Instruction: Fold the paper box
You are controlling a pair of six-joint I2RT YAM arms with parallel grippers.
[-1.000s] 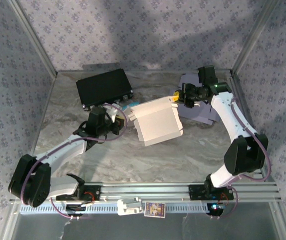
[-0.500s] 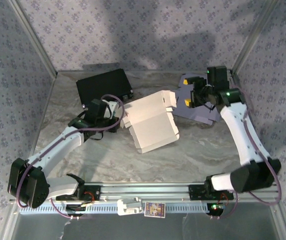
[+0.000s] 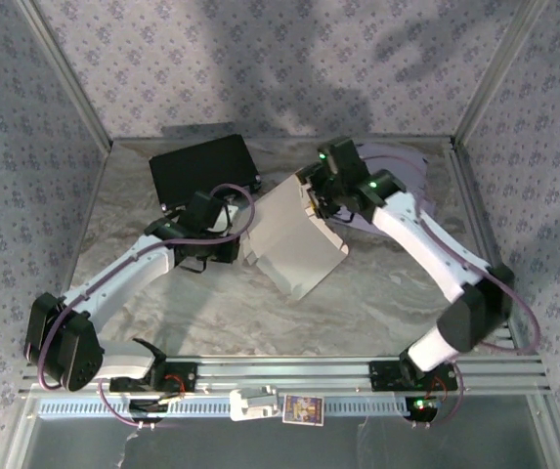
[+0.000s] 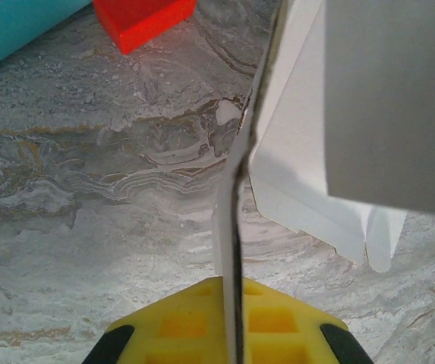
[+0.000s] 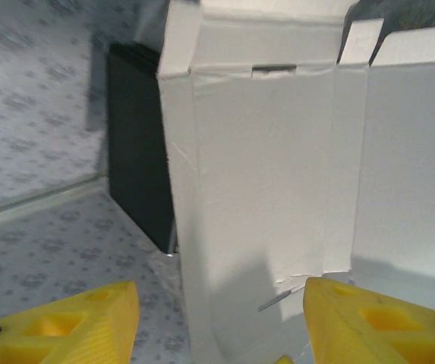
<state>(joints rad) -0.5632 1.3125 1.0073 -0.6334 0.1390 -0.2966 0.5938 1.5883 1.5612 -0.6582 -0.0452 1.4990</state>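
Note:
The white paper box (image 3: pixel 294 242) lies partly unfolded in the middle of the table, its flaps loose. My left gripper (image 3: pixel 235 240) is at its left side, shut on a thin white flap. In the left wrist view the flap (image 4: pixel 237 199) runs edge-on between the yellow pads (image 4: pixel 187 326) of that gripper (image 4: pixel 232 287). My right gripper (image 3: pixel 316 198) hovers at the box's far edge. Its jaws are open in the right wrist view, where the gripper (image 5: pixel 219 318) faces a tall white panel of the box (image 5: pixel 263 182) that stands just ahead of the gap.
A black case (image 3: pixel 204 171) lies at the back left, close behind the box and seen as a dark case (image 5: pixel 137 152) from the right wrist. A lavender sheet (image 3: pixel 402 168) lies at the back right. A red block (image 4: pixel 145 19) and a teal object (image 4: pixel 16 23) sit near the left gripper.
My right arm swung left from the back right to the box's far edge, with its jaws now apart. The box turned and shifted slightly. The left gripper kept its hold on the flap.

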